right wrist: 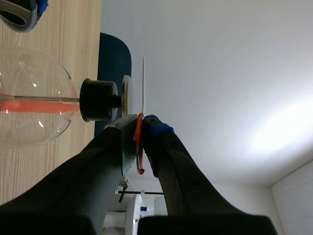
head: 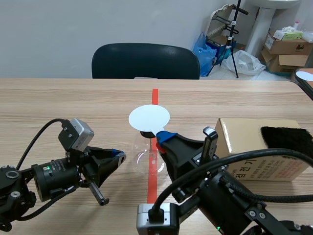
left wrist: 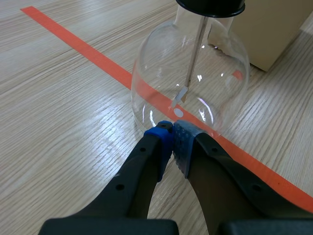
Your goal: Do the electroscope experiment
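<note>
In the scene view, the right gripper (head: 164,138) is found nearest, low and just right of the electroscope (head: 146,157). The electroscope is a clear glass flask standing on the orange tape line (head: 154,95) at the middle of the worktop (head: 58,103). A white disc (head: 149,117) is held level right over the electroscope's top. The left gripper (head: 119,155) is placed just left of the electroscope. A cardboard box (head: 254,142) carrying a black furry cloth (head: 287,137) is seen to the right of the electroscope, and a dark chair (head: 145,61) beyond it.

In the left wrist view, the jaws are pressed together with nothing between them. Their tips are set at the electroscope's foot, and contact cannot be told. A thin rod (left wrist: 196,49) is seen hanging from the black stopper (left wrist: 210,6) inside the glass, with small leaves (left wrist: 179,96) at its end.

In the right wrist view, the jaws are pinched on the disc's orange handle (right wrist: 139,147). The disc is seen edge-on just past a small plate (right wrist: 126,95) on the electroscope's stopper, with a narrow gap between them.
</note>
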